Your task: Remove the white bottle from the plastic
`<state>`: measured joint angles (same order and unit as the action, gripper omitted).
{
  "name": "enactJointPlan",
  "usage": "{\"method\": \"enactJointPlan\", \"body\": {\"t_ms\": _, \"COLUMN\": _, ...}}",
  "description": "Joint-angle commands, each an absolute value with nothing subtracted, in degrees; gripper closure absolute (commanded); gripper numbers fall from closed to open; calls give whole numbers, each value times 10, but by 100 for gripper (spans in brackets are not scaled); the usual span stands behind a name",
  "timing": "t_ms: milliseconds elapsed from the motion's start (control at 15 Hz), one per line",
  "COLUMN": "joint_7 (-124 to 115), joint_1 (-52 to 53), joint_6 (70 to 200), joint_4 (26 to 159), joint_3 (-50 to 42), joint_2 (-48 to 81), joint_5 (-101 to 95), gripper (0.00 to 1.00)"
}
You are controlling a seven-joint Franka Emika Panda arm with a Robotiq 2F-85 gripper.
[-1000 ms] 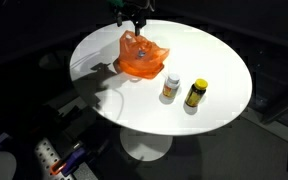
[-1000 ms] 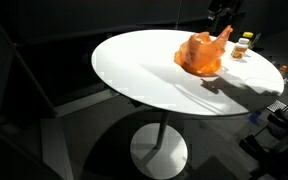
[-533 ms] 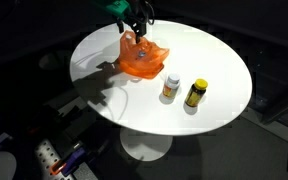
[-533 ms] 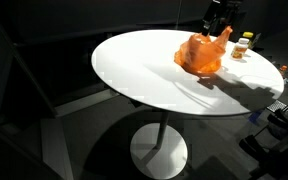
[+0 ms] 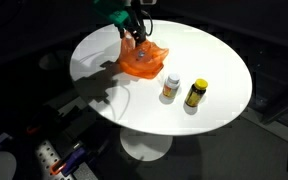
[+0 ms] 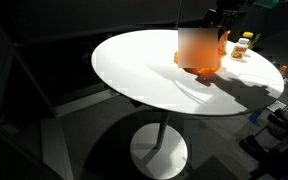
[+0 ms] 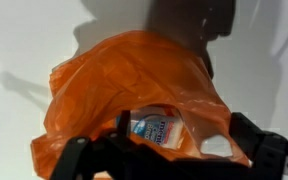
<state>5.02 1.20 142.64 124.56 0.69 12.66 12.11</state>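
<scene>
We see the gripper (image 5: pixel 135 33) hanging over the orange bag (image 5: pixel 142 58), at the bag's 12 o'clock edge. It is low enough that its dark tip meets the crumpled top in an exterior view. The bag lies on the round white table (image 5: pixel 219 60), at about 10 o'clock from the table's middle.

In the wrist view the fingers (image 7: pixel 72 158) come in from the bottom of the picture and stand spread wide, one at 8 o'clock and one at 4 o'clock, with the bag's mouth between them. They pinch nothing that we can see.

The white bottle (image 7: pixel 160 128) is inside the bag. Its blue-and-white label shows through the opening at 6 o'clock in the wrist view, between the fingers, with orange film folded over it above and at both sides. Whether either finger touches it we cannot tell. The gripper's shadow (image 7: pixel 189 20) falls on the table at 1 o'clock, beyond the bag.

At 4 o'clock from the bag and well apart from it, two things stand upright on the bare table: a small jar (image 5: pixel 171 87) with a white lid and, near it at its 3 o'clock, a dark bottle (image 5: pixel 195 93) with a yellow cap.

In an exterior view the bag shows only as a blurred orange block (image 6: pixel 199 48), and the gripper above it, at 1 o'clock, is dark against a dark background — its fingers cannot be made out there.
</scene>
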Motion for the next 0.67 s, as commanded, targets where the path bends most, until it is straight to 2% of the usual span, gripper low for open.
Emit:
{"method": "enactJointPlan", "body": {"t_ms": 0, "joint_7": 37, "joint_1": 3, "joint_6": 1446, "joint_4": 1229, "joint_3": 12, "joint_2": 143, "joint_5": 122, "gripper": 0}}
{"method": "enactJointPlan", "body": {"t_ms": 600, "joint_7": 57, "joint_1": 1, "joint_6": 1449, "joint_4": 1191, "joint_3": 22, "joint_2": 167, "joint_5": 117, "gripper": 0}}
